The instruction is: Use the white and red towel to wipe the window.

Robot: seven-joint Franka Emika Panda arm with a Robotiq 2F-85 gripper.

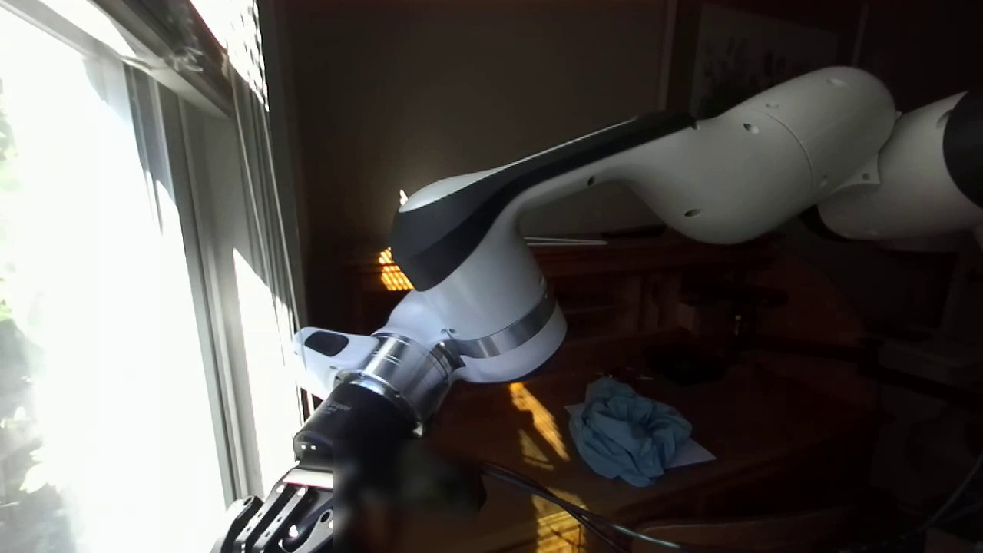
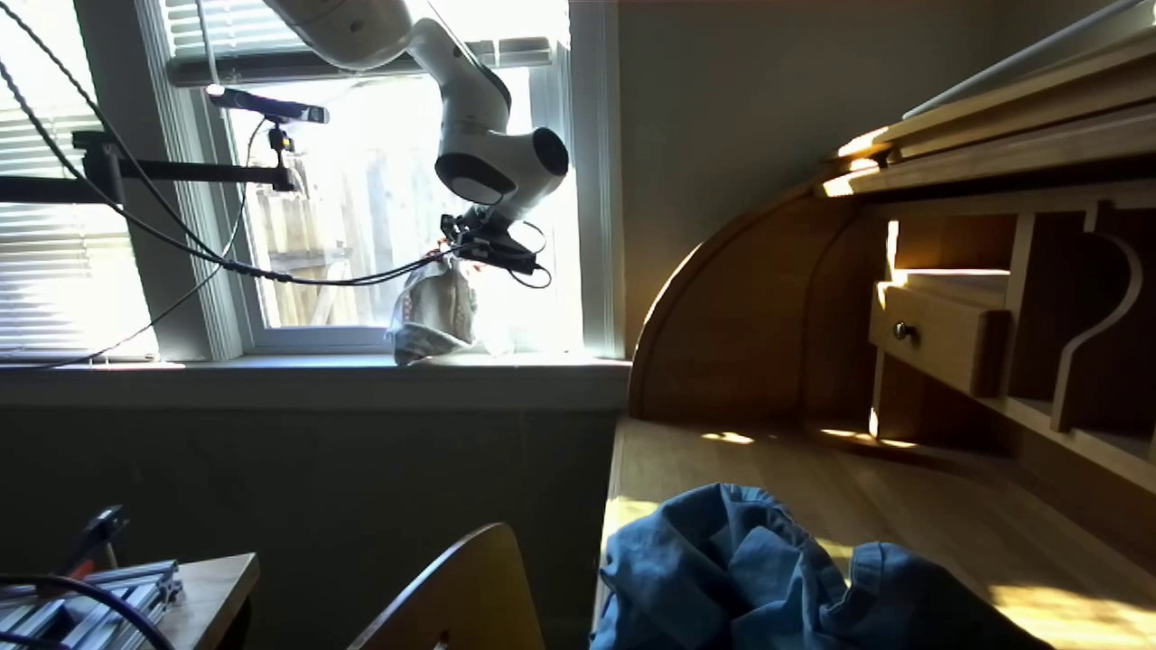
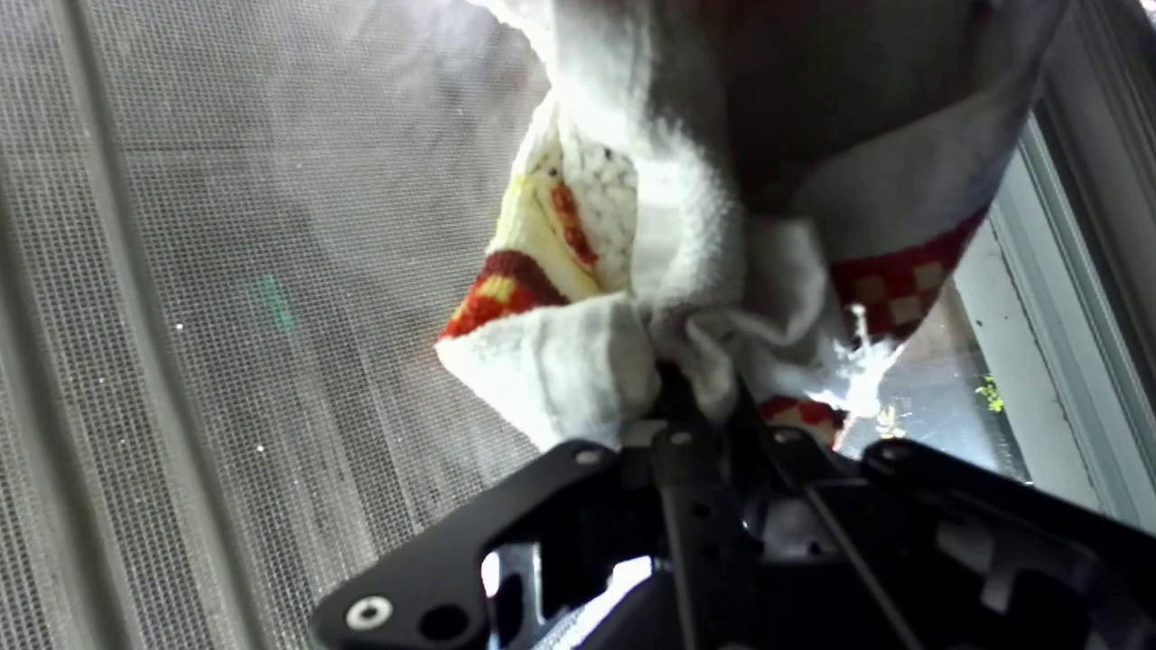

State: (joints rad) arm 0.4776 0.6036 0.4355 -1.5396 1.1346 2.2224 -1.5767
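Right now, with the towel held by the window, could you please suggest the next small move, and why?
I'd probably ease the end effector sideways along the window, away from the desk: its jaws pinch the white and red towel, and uncovered glass shows beside it on that side; cloth contact is unclear.

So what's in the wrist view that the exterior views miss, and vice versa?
Wrist view only: fine mesh screen, yellow print on the towel, and a close look at the gripper pinching it.
Exterior views only: blue cloth, wooden desk, chair.
Shared: window, gripper, and towel, which hangs below the gripper in an exterior view.
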